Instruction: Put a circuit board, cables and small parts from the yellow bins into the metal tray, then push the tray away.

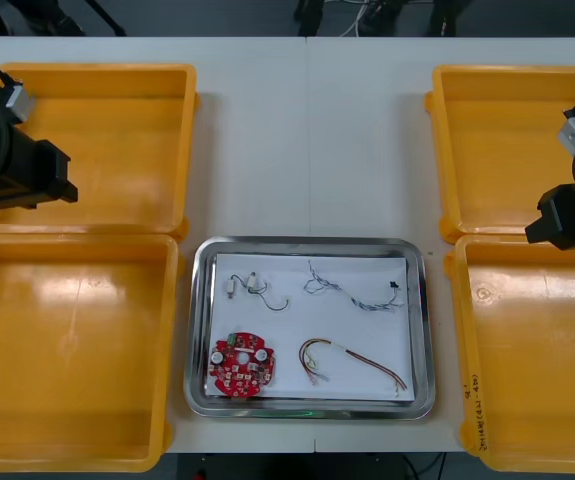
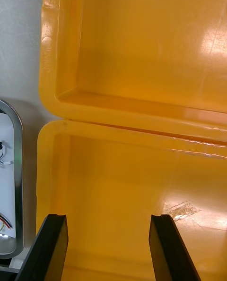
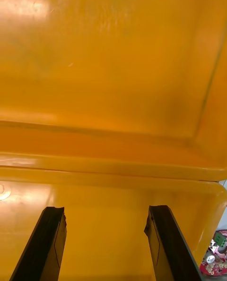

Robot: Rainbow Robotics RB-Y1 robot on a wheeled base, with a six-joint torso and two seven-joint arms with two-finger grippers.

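Tray: the metal tray (image 1: 199, 330) lies on the light surface (image 1: 307, 140) between the yellow bins (image 1: 117, 140), two on each side of it. It is white inside with a shiny rim all round.
Board: the round red circuit board (image 1: 241, 366) lies flat in the tray's near left corner.
Blue and white cable: the twisted blue and white cable (image 1: 352, 290) is strung loosely across the tray's far right part.
Red and yellow cable: the red and yellow cable (image 1: 352, 362) lies in the tray's near right part, right of the board and apart from it.
Small parts: the small metal parts (image 1: 231, 290) sit in the tray's far left part. A thin wire (image 1: 275, 300) curls from them toward the tray's middle.
Left tool: my left tool (image 3: 106, 248) hangs well left of the tray, over the two bins there, close to where their walls meet. Its fingers (image 3: 47, 243) are spread wide above the bin floor.
Right tool: my right tool (image 2: 109, 248) hangs well right of the tray, over the bins on that side near their shared wall. Its fingers (image 2: 49, 245) are spread wide too, and the tray's rim shows just beyond one of them.
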